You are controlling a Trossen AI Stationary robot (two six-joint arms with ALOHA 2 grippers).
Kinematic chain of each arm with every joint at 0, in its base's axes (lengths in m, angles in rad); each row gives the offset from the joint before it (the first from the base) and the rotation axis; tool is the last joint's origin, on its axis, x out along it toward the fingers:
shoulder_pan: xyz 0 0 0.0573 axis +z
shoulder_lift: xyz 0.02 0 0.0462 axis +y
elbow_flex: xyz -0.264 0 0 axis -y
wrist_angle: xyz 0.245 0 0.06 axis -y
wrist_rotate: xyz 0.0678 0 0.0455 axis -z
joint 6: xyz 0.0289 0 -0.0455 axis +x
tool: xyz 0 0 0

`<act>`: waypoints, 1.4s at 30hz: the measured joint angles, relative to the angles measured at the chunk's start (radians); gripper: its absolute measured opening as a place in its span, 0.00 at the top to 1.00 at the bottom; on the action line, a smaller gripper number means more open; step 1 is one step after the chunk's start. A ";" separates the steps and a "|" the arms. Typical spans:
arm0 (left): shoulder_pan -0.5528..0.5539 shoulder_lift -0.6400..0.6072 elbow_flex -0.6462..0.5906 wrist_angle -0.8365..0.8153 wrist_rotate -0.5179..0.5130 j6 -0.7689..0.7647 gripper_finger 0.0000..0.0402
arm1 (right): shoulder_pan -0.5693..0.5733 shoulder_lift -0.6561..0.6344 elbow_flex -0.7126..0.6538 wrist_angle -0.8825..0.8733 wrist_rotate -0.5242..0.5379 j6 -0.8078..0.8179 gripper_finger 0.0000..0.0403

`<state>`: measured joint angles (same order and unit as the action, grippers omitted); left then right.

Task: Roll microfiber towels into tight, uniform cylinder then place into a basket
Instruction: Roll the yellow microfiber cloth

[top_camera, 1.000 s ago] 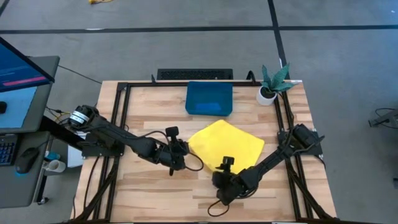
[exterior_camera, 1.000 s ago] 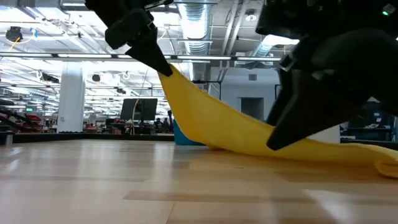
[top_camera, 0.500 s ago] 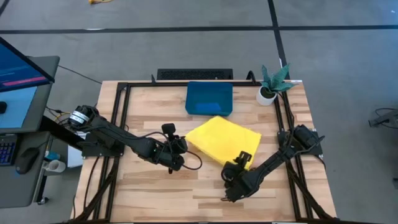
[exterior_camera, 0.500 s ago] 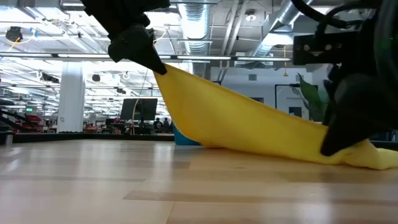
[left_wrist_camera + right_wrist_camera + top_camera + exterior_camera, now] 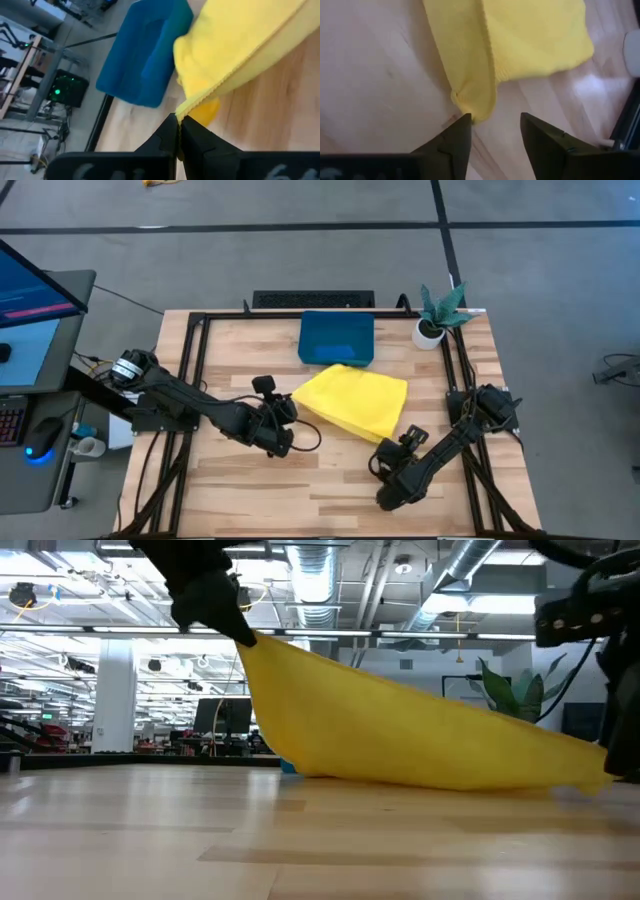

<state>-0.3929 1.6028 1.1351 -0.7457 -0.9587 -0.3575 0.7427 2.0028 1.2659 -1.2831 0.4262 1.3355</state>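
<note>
Wood counter point(image 5: 230, 480) in a black frame, grey floor around it. Yellow towel point(image 5: 352, 399) lies folded just in front of the teal basket point(image 5: 336, 338), its far edge at the basket's near wall. Left gripper point(image 5: 285, 408), at the towel's left corner, has its jaws clamped tight on that corner, lifting it off the counter. Right gripper point(image 5: 492, 131), at the towel's near-right corner, has its jaws half open, holding nothing, just clear of the fold. Potted plant point(image 5: 437, 315) sits right of the basket.

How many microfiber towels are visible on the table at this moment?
1: the yellow towel lies mid-table, just in front of the basket, one corner pinched by the left pincer. A blue towel, if any, is hidden.
</note>
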 joint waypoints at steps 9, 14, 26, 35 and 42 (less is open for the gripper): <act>-0.035 0.000 0.015 -0.005 0.008 -0.015 1.00 | 0.026 0.000 0.001 -0.004 0.056 0.000 0.59; -0.035 0.000 0.015 -0.005 0.008 -0.013 1.00 | 0.028 0.000 0.001 0.047 0.104 -0.076 0.62; -0.035 0.000 0.015 -0.005 0.015 -0.010 1.00 | 0.011 0.000 0.001 0.076 0.147 -0.185 0.66; -0.035 0.000 0.015 -0.005 0.017 -0.010 1.00 | -0.028 0.000 -0.029 0.128 0.144 -0.226 0.66; -0.035 0.000 0.015 -0.005 0.047 -0.010 1.00 | -0.053 -0.074 -0.027 0.066 0.125 -0.245 0.66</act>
<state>-0.4274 1.6028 1.1500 -0.7502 -0.9119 -0.3679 0.6895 1.9288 1.2392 -1.2170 0.5510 1.0909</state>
